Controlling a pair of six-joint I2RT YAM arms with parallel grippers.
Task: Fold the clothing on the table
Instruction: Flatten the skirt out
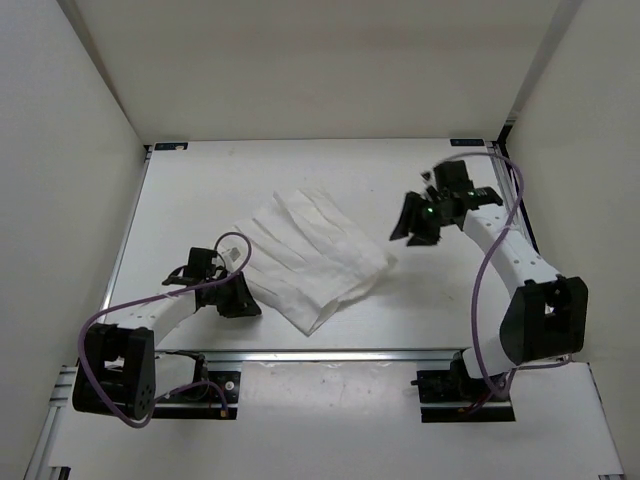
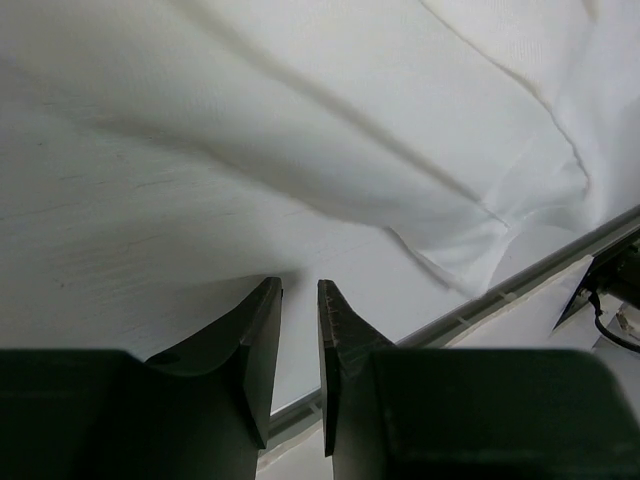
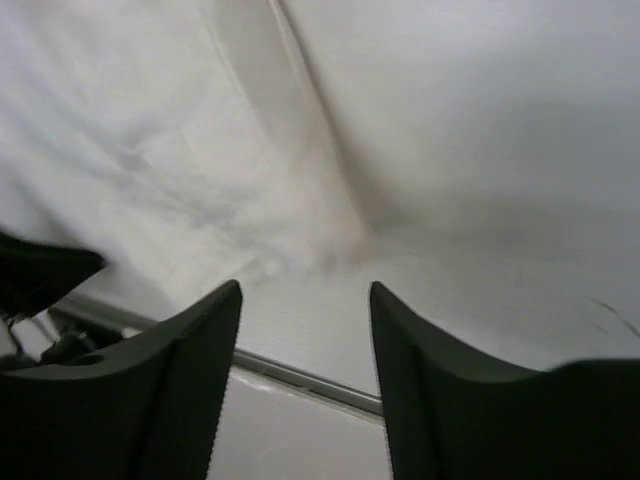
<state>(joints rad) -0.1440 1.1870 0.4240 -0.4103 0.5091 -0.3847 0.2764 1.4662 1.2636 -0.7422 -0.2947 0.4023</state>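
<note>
Seen from above, a white surface (image 1: 200, 180) edged with aluminium rail (image 1: 330, 353) is enclosed by plain white walls. The clothing (image 1: 310, 255), a thin white pleated garment, is spread flat near the middle of the surface. Its outline is roughly fan-shaped, with one corner pointing toward 6 o'clock and its creases running lengthwise.

The left claw (image 1: 240, 297) is placed low at about 8 o'clock from the garment, right at its edge. In the left wrist view, its fingers (image 2: 255, 340) are parted by only a narrow slit. Bare surface is seen through the slit and nothing is gripped. A rumpled hem of the fabric is seen just ahead of the fingertips.

The right claw (image 1: 412, 225) is held at about 2 o'clock from the garment, near its right-hand corner. That corner is not touched. In the blurred right wrist view the fingers (image 3: 190, 350) are spread well apart, with nothing caught between them.

Purple cables (image 1: 490, 270) are looped along both arms.
</note>
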